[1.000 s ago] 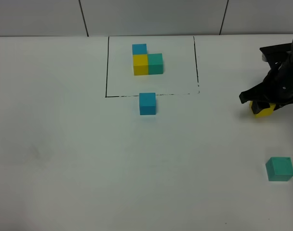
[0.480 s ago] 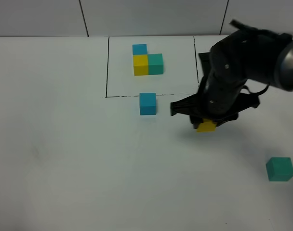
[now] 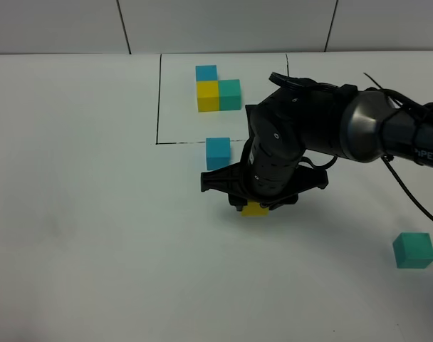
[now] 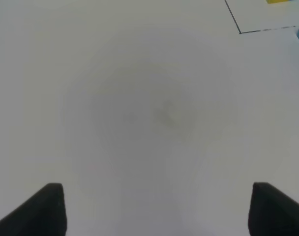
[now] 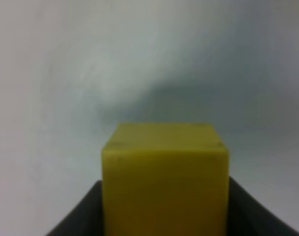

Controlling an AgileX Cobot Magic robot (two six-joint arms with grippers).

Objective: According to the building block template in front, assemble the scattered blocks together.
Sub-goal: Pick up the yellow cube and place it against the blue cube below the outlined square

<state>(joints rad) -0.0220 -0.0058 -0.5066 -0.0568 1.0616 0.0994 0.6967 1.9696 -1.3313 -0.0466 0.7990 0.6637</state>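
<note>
The scattered blocks are starting to come together. The yellow block [image 3: 256, 209] is travelling over the desk [image 3: 95, 214] in the right gripper [image 3: 261, 197], which is clamping it on two sides. Within the last second it has been carried from far out to the right of the blue block [image 3: 218, 153] to a spot just in front of it and slightly to its right. It is riding low, though I cannot tell whether it is touching the desk.

The building block template [image 3: 218, 92] is sitting just behind the blue block and shows yellow directly in front of blue. So I judge the yellow block is needing a little more sideways travel before release. The teal block [image 3: 414, 250] is lying well off to the blue block's right, untouched. The left gripper [image 4: 162, 209] is hanging with its jaws spread apart, holding nothing.
</note>
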